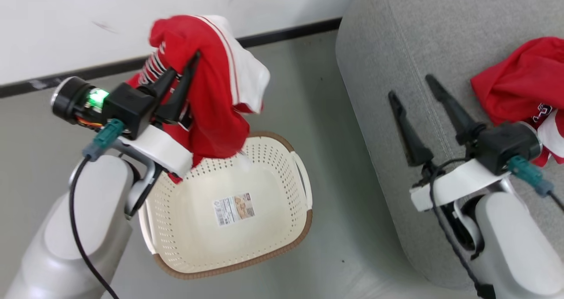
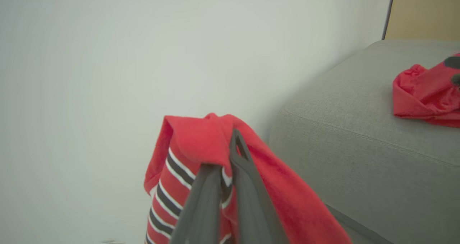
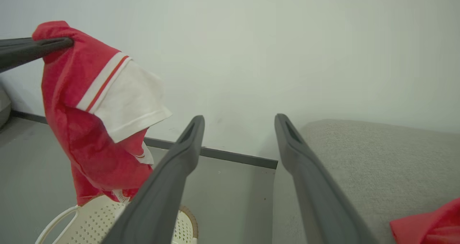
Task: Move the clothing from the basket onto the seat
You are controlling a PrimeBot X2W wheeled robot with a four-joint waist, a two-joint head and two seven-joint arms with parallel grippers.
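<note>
- The held jersey (image 1: 216, 101) hung from the left pincer (image 1: 184, 65) over the far side of the basket (image 1: 273, 175). Its long axis ran downward, with red folds and a white panel drooping and the lowest fabric at the basket's far rim.
- The second jersey (image 1: 524, 83) lay crumpled on the seat (image 1: 396, 39), close to the wrist of the right pincer (image 1: 410, 86).
- The basket stood on the floor (image 1: 308, 92) just beside the seat, its open top facing up and a label sticker (image 1: 234, 208) on its bottom.
- The left forearm rose from the lower left of the head view. Its pincer was clenched on a bunch of red fabric near the striped trim, the fingers aimed toward the wall (image 1: 88, 17).
- The right pincer was released, its two dark fingers spread wide and grasping nothing. It hovered over the seat's near edge, pointing up the head view.
</note>
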